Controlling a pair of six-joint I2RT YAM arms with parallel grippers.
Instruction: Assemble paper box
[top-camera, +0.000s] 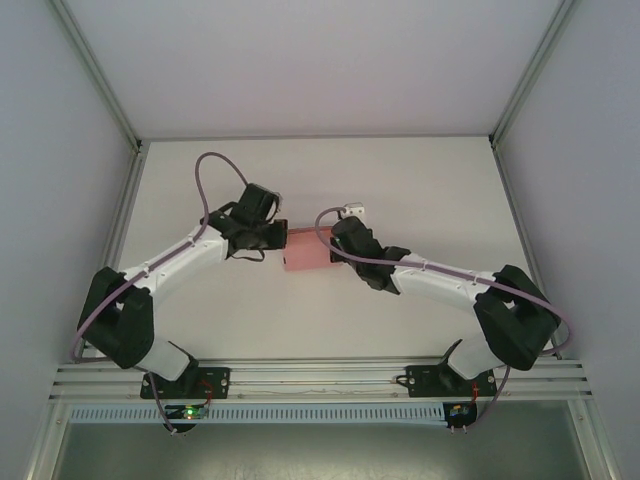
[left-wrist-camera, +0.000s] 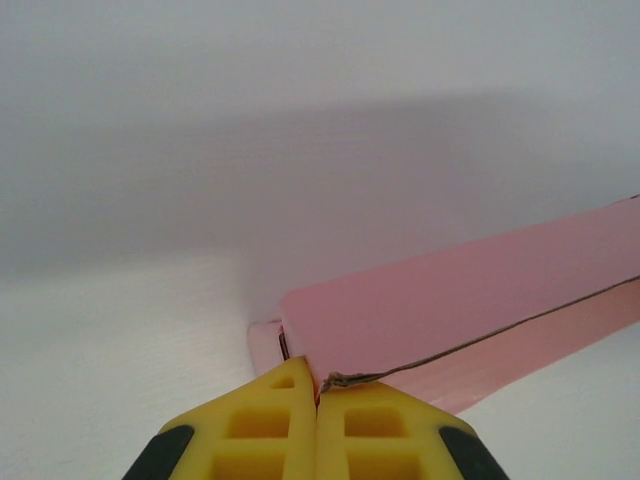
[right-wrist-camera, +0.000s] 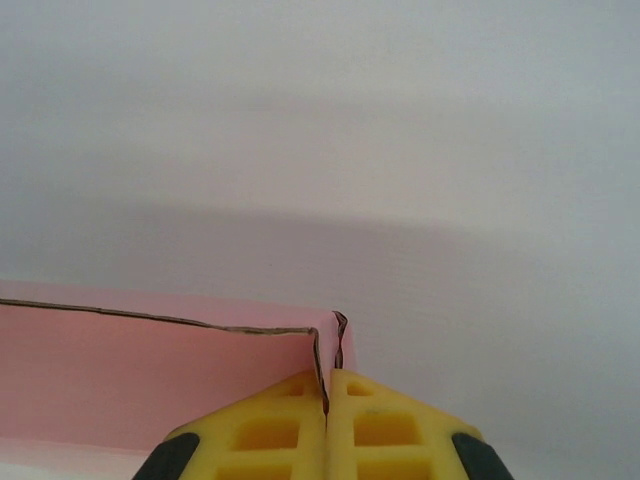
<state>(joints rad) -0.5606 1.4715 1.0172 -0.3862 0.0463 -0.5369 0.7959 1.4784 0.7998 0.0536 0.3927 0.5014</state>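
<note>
the paper box (top-camera: 308, 252) is pinched at opposite ends of its long axis by the left end effector (left-wrist-camera: 317, 385) and right end effector (right-wrist-camera: 328, 385).

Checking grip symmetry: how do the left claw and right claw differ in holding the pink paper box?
The left claw pinches the paper box at its left end; the right claw pinches its right end. From the left claw the box runs away rightward, from the right claw leftward. Both are shut on a thin card edge at a corner.
</note>
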